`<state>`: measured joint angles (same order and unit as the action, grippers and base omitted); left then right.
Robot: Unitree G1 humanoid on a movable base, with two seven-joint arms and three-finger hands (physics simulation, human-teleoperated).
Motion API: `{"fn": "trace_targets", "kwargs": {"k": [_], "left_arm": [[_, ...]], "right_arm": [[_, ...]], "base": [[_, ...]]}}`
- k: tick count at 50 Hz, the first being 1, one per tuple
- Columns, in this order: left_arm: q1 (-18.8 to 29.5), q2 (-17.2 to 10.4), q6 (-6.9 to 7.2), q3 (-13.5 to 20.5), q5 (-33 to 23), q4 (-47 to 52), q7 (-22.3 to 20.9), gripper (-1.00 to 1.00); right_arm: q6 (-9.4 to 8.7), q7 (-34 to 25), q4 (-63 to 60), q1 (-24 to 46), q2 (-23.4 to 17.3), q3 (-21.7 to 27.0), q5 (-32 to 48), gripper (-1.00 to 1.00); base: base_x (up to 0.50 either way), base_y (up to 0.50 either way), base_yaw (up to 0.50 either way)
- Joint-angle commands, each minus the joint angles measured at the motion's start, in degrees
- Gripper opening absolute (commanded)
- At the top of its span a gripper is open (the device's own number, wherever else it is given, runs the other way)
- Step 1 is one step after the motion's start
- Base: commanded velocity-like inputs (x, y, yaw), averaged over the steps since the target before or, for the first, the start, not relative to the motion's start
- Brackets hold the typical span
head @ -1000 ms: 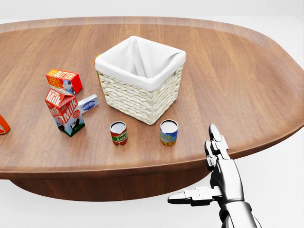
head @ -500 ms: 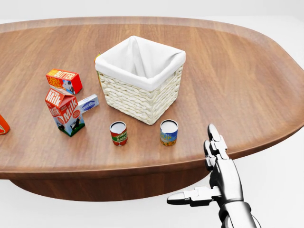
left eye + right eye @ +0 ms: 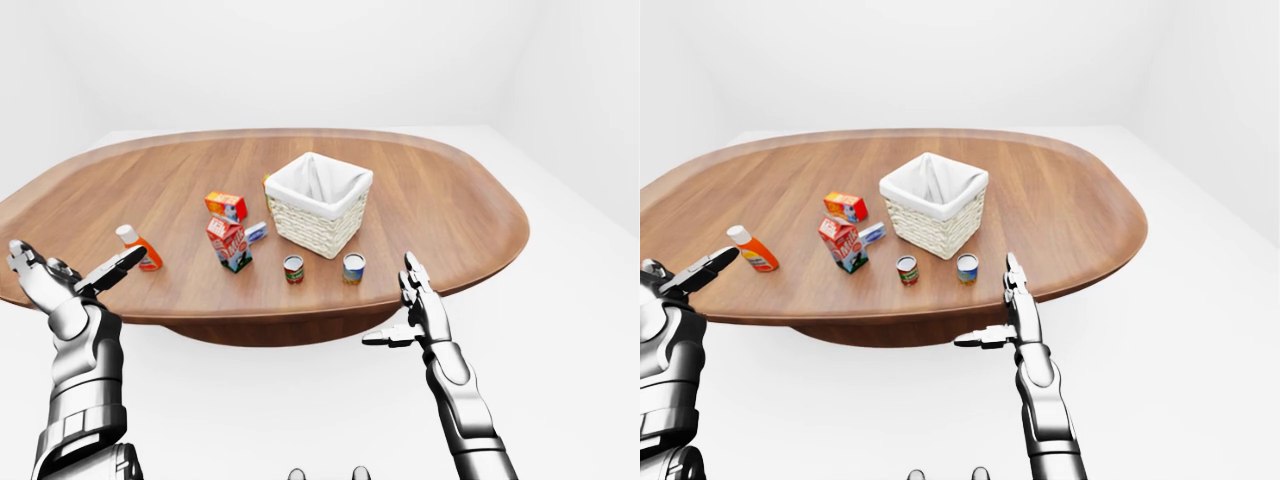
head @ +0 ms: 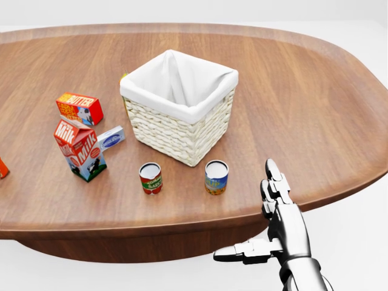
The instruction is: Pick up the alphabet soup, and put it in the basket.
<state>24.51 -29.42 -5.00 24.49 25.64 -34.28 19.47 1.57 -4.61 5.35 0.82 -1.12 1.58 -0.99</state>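
The alphabet soup [image 4: 216,177] is a small can with a blue and yellow label. It stands upright on the wooden table [image 4: 315,109], just below the basket in the head view. The basket [image 4: 179,106] is white wicker with a white cloth lining, and I see nothing inside it. My right hand [image 4: 251,215] is open at the table's near edge, right of and below the can and apart from it, fingers straight and thumb out to the left. My left hand [image 3: 70,270] is open at the table's left edge, far from the can.
A red and green can [image 4: 150,178] stands left of the soup. Further left are a milk carton [image 4: 80,150], a butter box [image 4: 79,108] and a small blue and white box [image 4: 111,137]. An orange bottle [image 3: 139,248] stands near the left edge.
The whole head view has shifted: table, basket and cans sit slightly lower and look a little larger, so the camera has moved. The right hand keeps its place and pose.
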Motion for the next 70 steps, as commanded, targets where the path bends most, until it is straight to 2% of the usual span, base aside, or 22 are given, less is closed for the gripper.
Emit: {"fn": "trace_targets", "kwargs": {"k": [1, 9, 11, 15, 22, 27, 36, 48, 49, 70], "left_arm": [[0.04, -0.01, 0.00, -0.04, 0.05, -0.04, -0.02, 1.00], [0.10, 0.13, 0.00, -0.01, -0.12, -0.20, 0.02, 1.00], [-0.19, 0.03, 0.00, 0.05, 0.03, 0.59, 0.19, 1.00], [-0.19, 0.07, 0.00, 0.12, 0.01, 0.69, 0.15, 1.00], [-0.03, 0.09, 0.00, 0.16, -0.02, 0.17, 0.00, 1.00], [-0.05, 0.05, 0.00, 0.10, -0.03, 0.32, 0.18, 1.00], [0.43, -0.06, 0.00, -0.05, 0.05, -0.81, -0.07, 1.00], [-0.38, -0.10, 0.00, 0.21, 0.13, 1.28, 0.61, 1.00], [-0.31, -0.07, 0.00, 0.24, 0.09, 1.14, 0.58, 1.00], [-0.49, -0.16, 0.00, 0.47, 0.08, 1.88, 0.76, 1.00]], "right_arm": [[-0.13, 0.14, 0.02, 0.10, 0.01, -0.06, 0.16, 1.00], [-0.11, -0.18, -0.03, -0.06, 0.05, -0.12, -0.08, 1.00], [0.36, -0.26, 0.45, 0.06, -0.01, 0.11, -0.31, 1.00], [-0.60, -0.03, -0.72, -0.18, 0.08, -0.03, -0.27, 1.00], [0.22, -0.07, 0.29, 0.04, -0.03, 0.19, -0.38, 1.00], [-0.74, 0.29, -1.03, -0.29, 0.11, 0.05, -0.32, 1.00], [-0.10, 0.38, -0.72, -0.29, 0.06, 0.17, -0.40, 1.00], [-0.40, 1.30, -2.04, -0.92, 0.19, 0.39, -0.58, 1.00], [0.14, 1.25, -1.42, -0.78, 0.06, 0.67, -0.78, 1.00], [-0.47, 1.74, -2.95, -1.60, 0.05, 0.90, -1.28, 1.00]], "base": [[0.23, 0.00, 0.00], [0.26, 0.00, 0.00], [0.27, 0.00, 0.00], [0.27, 0.00, 0.00], [0.27, 0.00, 0.00], [0.27, 0.00, 0.00], [0.27, 0.00, 0.00], [0.22, 0.00, 0.00], [0.19, 0.00, 0.00], [0.16, 0.00, 0.00]]}}
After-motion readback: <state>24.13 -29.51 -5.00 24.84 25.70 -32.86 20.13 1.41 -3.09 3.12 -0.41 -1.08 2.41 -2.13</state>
